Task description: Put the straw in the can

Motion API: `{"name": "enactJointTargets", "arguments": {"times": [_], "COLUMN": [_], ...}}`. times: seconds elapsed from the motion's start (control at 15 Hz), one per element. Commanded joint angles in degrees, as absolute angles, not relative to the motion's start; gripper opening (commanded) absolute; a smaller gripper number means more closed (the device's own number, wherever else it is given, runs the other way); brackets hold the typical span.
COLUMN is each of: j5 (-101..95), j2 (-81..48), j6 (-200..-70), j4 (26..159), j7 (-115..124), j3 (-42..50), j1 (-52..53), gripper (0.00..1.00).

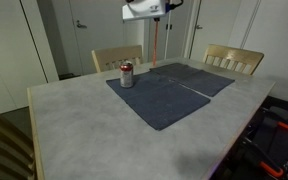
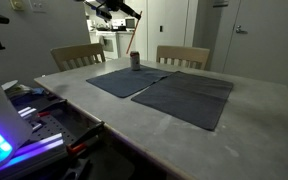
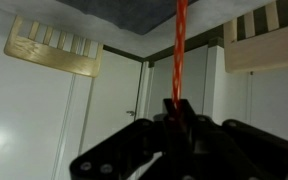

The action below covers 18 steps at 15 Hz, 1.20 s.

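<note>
A grey table (image 1: pixel 74 120) is shown laid with two dark mats (image 1: pixel 169 95). Above its far edge the gripper (image 1: pixel 154 14) is held high, fingers pinched tight on the upper end of the straw (image 1: pixel 157 42), which is hung upright in the air. The can (image 1: pixel 127 74) is stood on a mat corner near that far edge, the straw not yet inside it. The carry is judged to be in hand, and the lower tip must next be lined up over the can's small opening and lowered.

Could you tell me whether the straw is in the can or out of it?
Out. The straw hangs upright from the end effector, in the air, apart from the can standing on the mat.
</note>
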State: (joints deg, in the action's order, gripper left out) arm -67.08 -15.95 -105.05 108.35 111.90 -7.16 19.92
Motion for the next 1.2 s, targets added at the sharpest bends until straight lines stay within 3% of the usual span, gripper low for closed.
{"name": "enactJointTargets", "arguments": {"times": [0.0,1.13], "j5": [-68.34,-76.62], "j2": [-18.30,-33.01], "j6": [-100.52,-104.02], "j4": [103.06,81.72], "j7": [106.43,100.09], "j3": [-8.63,-8.11], "j1": [18.96,19.62], "gripper": [0.02,0.02]}}
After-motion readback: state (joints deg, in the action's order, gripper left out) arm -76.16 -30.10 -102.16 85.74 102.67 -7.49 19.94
